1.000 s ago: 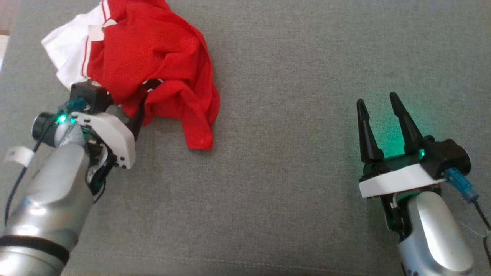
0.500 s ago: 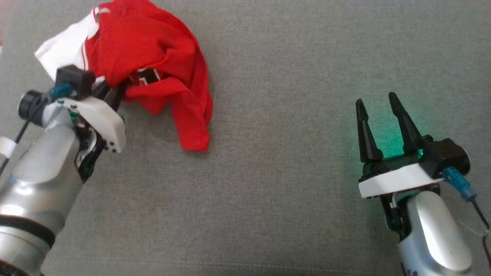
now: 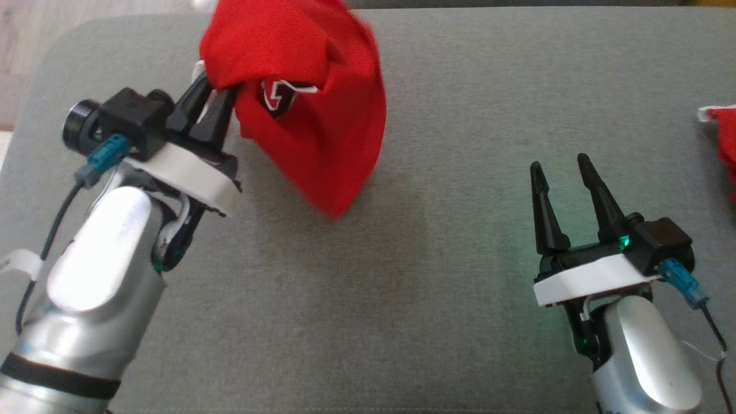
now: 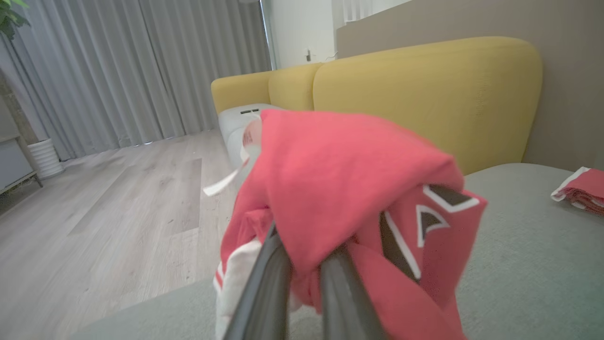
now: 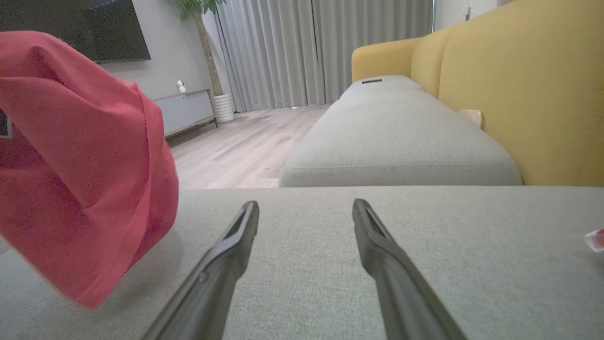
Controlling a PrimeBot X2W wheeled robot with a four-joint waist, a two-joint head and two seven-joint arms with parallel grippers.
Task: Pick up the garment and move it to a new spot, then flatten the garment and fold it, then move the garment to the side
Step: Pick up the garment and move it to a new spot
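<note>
Head view first: left pincer (image 3: 211, 98) is clamped on a bunched fold of the red garment (image 3: 310, 109). The cloth hangs off the fingertips, out ahead of them and toward the right pincer's side, with its lowest tip about at the grey cushion (image 3: 402, 299). I can't tell if it's touching or just clear. Right pincer (image 3: 559, 163) sits low over the cushion with its fingers apart and nothing in them, well away from the garment. Another red piece (image 3: 721, 138) lies off past its outer side.

Left wrist view: both fingers disappear into the fabric, with red and white layers wrapped round them, so I reckon I've got several layers and not one clean edge. Wooden floor (image 4: 118, 203) is off to one side beyond the cushion edge, so I don't want to swing that way.

Right wrist view: fingers wide, bare cushion between them and ahead, the garment (image 5: 80, 165) hanging off to the side.

So I'm mid-carry, as I read it. My plan is to get the trailing end properly clear, go slowly toward the bare stretch between the two pincers, then lower so the loose end lands first and the rest lays out instead of piling up. No letting go until it's resting. And I'll keep it away from that other red piece.
</note>
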